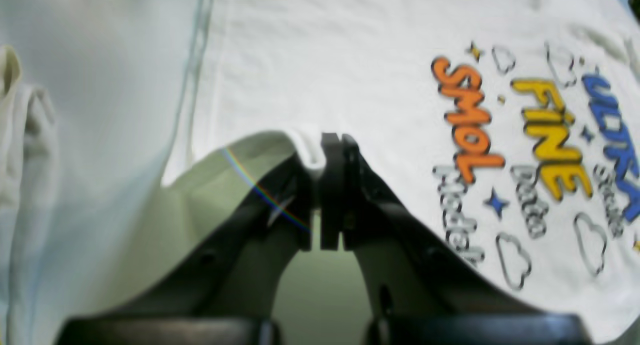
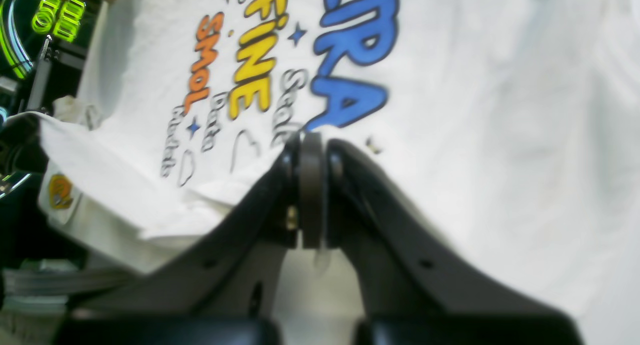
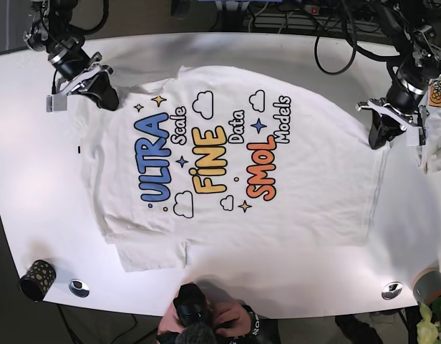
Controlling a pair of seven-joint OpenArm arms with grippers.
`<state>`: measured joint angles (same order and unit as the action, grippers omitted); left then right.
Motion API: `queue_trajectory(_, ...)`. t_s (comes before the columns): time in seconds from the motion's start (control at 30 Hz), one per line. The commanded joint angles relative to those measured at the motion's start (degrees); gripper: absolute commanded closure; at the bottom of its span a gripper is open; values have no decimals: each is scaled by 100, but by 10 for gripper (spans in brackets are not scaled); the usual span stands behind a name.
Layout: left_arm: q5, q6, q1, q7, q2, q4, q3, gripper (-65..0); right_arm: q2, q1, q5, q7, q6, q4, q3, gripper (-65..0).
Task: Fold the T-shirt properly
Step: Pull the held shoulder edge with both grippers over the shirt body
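Observation:
A white T-shirt (image 3: 228,158) printed "ULTRA Scale FINE Data SMOL Models" is on the white table (image 3: 292,279) with its far edge lifted by both grippers, collar end to the left and hem to the right. My left gripper (image 3: 376,136) is at the shirt's far right hem corner. In the left wrist view the left gripper (image 1: 325,150) is shut on the shirt's (image 1: 350,60) edge. My right gripper (image 3: 109,97) is at the far left shoulder. In the right wrist view the right gripper (image 2: 310,140) is shut on the shirt's (image 2: 475,110) fabric next to the blue lettering.
A stack of folded white shirts with an orange logo (image 3: 437,122) lies at the table's right edge and also shows in the right wrist view (image 2: 65,195). A black dotted cup (image 3: 37,279) stands front left. A person's hands (image 3: 206,319) are at the front edge. Cables (image 3: 328,43) run along the back.

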<state>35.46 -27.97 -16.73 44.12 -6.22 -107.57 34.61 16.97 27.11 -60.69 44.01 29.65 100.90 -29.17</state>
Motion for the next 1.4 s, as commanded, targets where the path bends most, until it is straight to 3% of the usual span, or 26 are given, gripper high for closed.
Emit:
queue_trajectory(0.0,80,5,130,-117,-77,115,16,-3,145,-272,-151,-142,55,-222,-50,0)
queue_trajectory(0.13,-175,-3,350,-117,-191,520,-151,-3,232,-817,-151,-142,55,-776,29,0)
queue_trajectory(0.27,-386,-12,658,-117,-209,836,-195,-3,531,-1292,-160,-142,90,-1365,275,0)
queue_trajectory(0.6,-412,23,1291,-117,-394,1328,-221,-3,698,-2162,-151,-142,81,-2227,319,0)
queue_trajectory(1.07,-412,14,1924,-144,-648,2410,-239,-3,830,-3076,-125,-177,99,-3255,908,0)
queue_trajectory(1.37,-412,5,2284,-152,-816,3104,-441,-7,619,-3481,965,-177,55,-3308,882,-16)
